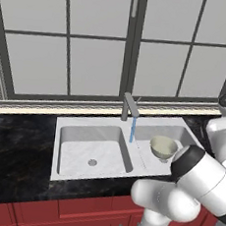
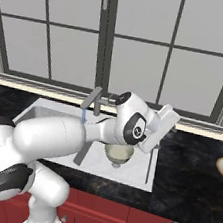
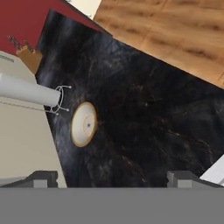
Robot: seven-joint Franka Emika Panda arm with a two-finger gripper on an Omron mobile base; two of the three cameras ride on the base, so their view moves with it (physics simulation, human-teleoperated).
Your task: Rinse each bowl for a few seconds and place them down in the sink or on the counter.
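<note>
The end effector (image 3: 113, 177) is standing spread and empty; it is needing to centre over the second bowl (image 3: 84, 124) on the surface (image 3: 144, 127) before descending.

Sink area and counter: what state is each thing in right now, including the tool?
Faucet: running, water streaming into the sink.
Bowl in the sink: upright, in the right basin, beside the stream, free of the tool.
Bowl on the counter: resting on the black counter, untouched.
Tool: open, empty, facing the counter bowl.
</note>
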